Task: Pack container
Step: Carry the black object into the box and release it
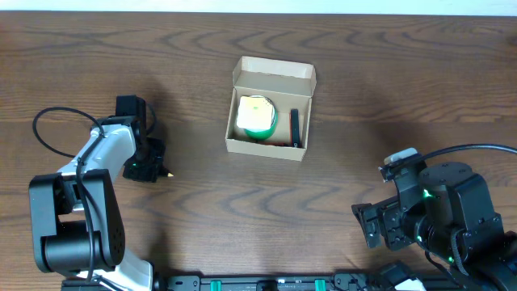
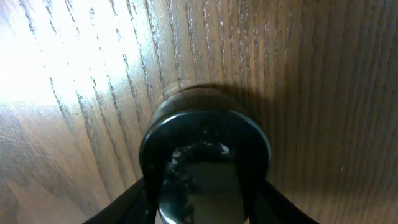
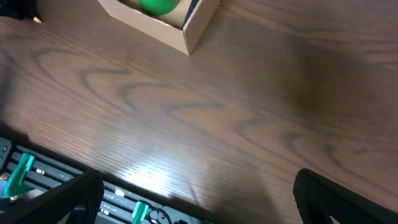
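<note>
The container (image 1: 264, 147) is a small tan cardboard box at the table's middle, with its flap lid (image 1: 273, 74) open to the far side. Inside lie a green and yellow tape roll (image 1: 257, 117) and a thin black item (image 1: 295, 128). The box corner (image 3: 200, 25) and the green roll (image 3: 158, 5) also show at the top of the right wrist view. My left gripper (image 1: 149, 168) is low on the table, far left of the box. In the left wrist view it (image 2: 202, 208) hugs a glossy black round roll (image 2: 205, 140) on both sides. My right gripper (image 1: 373, 223) is open and empty at the front right (image 3: 199, 199).
A black cable (image 1: 48, 129) loops beside the left arm. A rail with green clips (image 3: 25, 174) runs along the table's front edge. Bare wood lies between the box and both grippers.
</note>
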